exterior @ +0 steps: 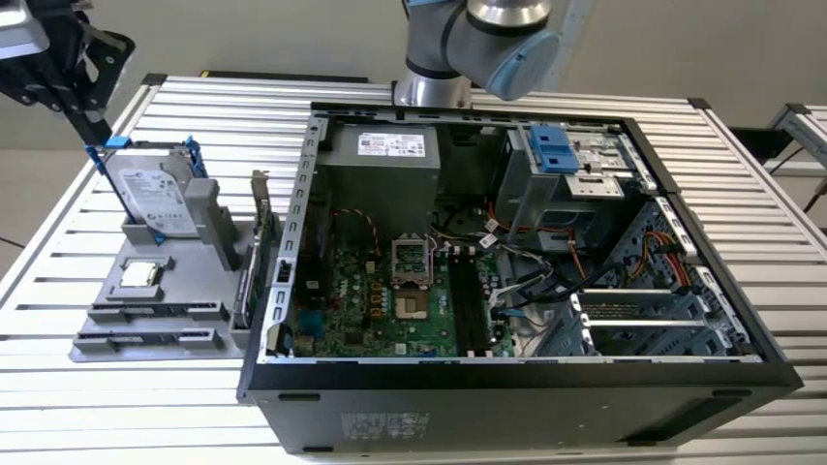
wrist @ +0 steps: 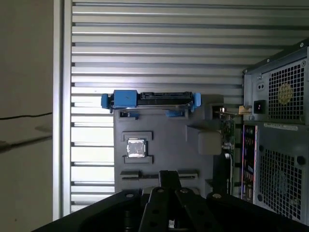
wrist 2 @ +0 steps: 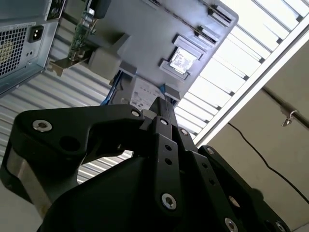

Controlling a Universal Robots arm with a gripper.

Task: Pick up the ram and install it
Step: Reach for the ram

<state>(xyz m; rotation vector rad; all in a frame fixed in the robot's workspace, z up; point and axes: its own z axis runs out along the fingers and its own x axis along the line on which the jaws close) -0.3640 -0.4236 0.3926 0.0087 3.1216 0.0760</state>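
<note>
Far on the exterior view's left, your gripper (exterior: 93, 136) hangs above the hard drive (exterior: 158, 201). Its fingers are pinched together, with nothing I can see between them. Under that is the gray tray (exterior: 194, 291) with the little silver chip (exterior: 139, 276). The ram (exterior: 153, 312) looks like the thin strip standing on edge in one of the tray's long slots, but honestly I can't be sure. Over to the right, the open PC case (exterior: 517, 383) shows its black board slots (exterior: 472, 300).

The upright hard drive (exterior: 153, 199) stands right by your tool (exterior: 93, 134). The gray fixture's (exterior: 194, 295) near half lies open, with the computer case (exterior: 517, 407) alongside.
</note>
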